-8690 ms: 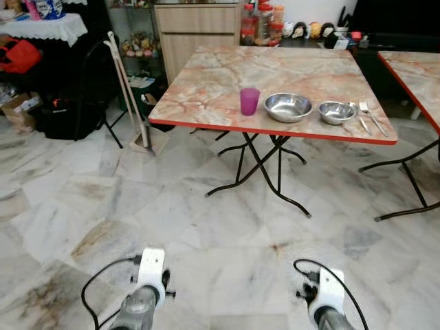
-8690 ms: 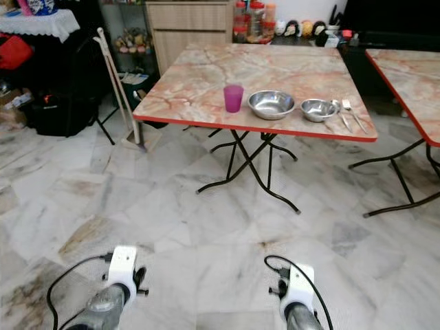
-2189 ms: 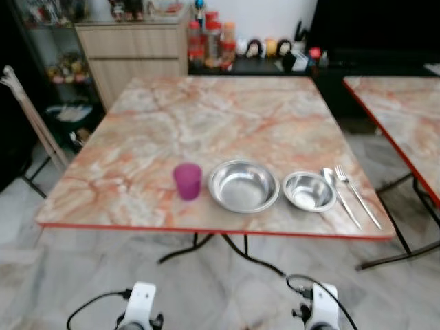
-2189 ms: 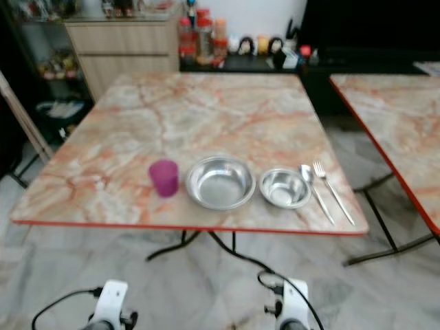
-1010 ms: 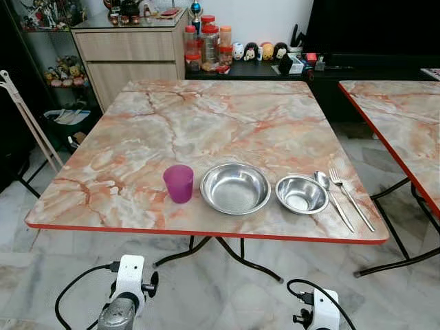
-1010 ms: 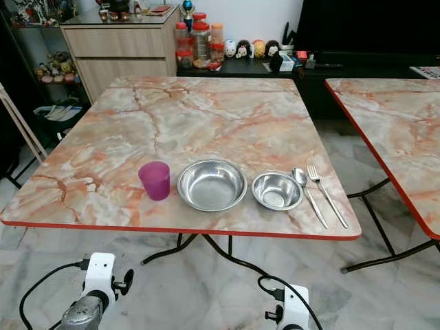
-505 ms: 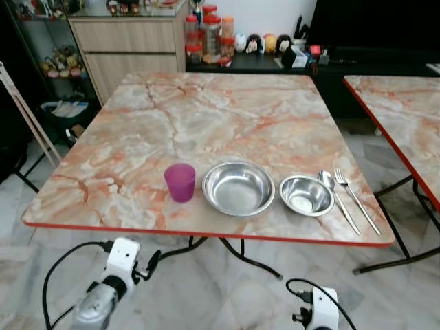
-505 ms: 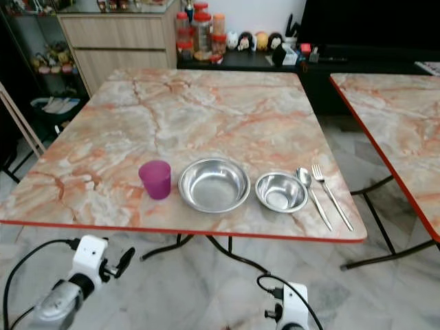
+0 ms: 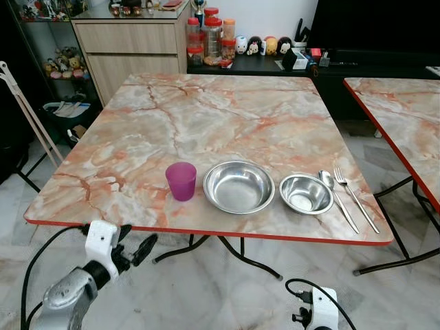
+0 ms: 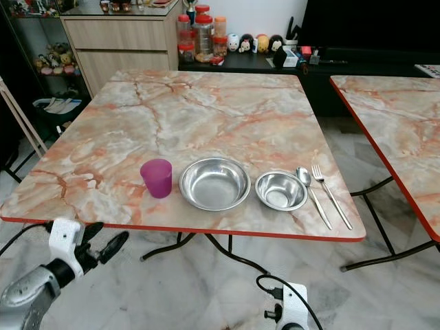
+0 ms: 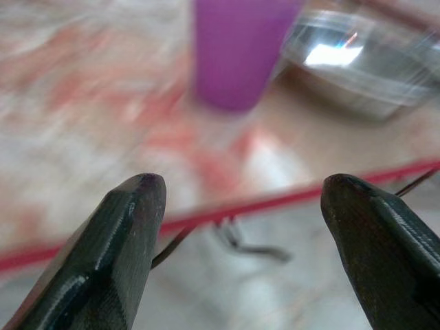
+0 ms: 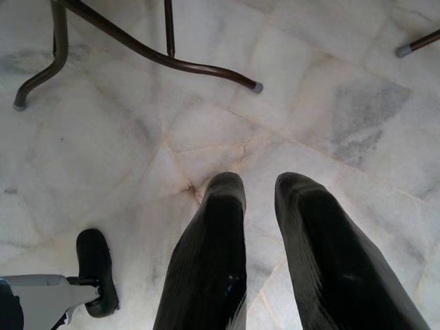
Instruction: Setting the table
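The purple cup (image 9: 181,181) stands on the marble surface (image 9: 206,117), near its front edge. Just beside the cup is the big steel bowl (image 9: 238,186), then the small bowl (image 9: 306,194), spoon (image 9: 334,194) and fork (image 9: 355,198). The left claw (image 9: 136,250) is open below that edge, before the cup. The right claw (image 12: 258,206) hangs over the floor (image 12: 137,137), fingers nearly together.

Bright even light; left wrist view seemingly motion-blurred.
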Tool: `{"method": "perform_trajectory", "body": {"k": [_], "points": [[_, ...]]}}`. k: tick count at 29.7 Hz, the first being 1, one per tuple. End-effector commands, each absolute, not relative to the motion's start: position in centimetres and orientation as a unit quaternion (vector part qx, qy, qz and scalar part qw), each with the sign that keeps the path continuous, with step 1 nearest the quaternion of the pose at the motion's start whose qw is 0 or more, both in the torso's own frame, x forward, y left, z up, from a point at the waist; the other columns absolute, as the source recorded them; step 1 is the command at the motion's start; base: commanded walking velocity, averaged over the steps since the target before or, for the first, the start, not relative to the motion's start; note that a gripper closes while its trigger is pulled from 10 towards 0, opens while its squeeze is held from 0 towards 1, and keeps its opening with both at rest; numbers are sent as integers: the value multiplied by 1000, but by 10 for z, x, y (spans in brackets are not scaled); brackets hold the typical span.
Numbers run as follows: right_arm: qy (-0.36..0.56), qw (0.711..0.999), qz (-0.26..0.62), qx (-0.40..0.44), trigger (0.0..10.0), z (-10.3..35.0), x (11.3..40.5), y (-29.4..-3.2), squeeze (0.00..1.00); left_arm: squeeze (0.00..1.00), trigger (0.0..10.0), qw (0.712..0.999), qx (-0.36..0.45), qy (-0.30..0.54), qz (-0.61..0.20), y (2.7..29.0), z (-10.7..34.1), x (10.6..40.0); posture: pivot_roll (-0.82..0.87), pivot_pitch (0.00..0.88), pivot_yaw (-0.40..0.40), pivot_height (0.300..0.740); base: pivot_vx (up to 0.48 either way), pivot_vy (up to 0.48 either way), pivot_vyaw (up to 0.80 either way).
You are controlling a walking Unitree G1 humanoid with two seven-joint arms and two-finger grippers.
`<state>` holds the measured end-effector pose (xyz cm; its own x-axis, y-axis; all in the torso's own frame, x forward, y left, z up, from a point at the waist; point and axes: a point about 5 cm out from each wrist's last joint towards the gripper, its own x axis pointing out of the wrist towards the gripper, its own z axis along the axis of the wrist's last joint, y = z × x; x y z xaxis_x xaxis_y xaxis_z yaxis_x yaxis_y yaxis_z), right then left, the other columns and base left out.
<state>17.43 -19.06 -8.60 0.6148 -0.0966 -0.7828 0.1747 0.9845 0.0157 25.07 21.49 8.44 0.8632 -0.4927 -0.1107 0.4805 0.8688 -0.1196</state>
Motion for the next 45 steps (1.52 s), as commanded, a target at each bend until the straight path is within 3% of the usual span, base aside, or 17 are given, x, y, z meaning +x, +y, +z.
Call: {"method": "perform_trajectory", "body": {"k": [1,13,28,37,45], "points": [[432,898,-73,44,10000,-85,176,-191,0,0,10000,958,-59,56,-273,206,95,255,87,0,-30,740,0,0,0],[430,898,-78,47,10000,-84,178,-192,0,0,10000,943,-97,63,-311,148,98,283,59,0,-22,740,0,0,0],[432,897,-75,47,10000,-85,178,-189,0,0,10000,941,-97,134,-294,129,78,290,60,0,-16,740,0,0,0],[430,898,-74,49,10000,-84,179,-188,0,0,10000,927,-235,131,-261,111,87,301,51,0,-9,740,0,0,0],[431,898,-76,51,10000,-85,178,-187,0,0,10000,922,-254,135,-260,103,89,303,50,0,-12,740,0,0,0]]}}
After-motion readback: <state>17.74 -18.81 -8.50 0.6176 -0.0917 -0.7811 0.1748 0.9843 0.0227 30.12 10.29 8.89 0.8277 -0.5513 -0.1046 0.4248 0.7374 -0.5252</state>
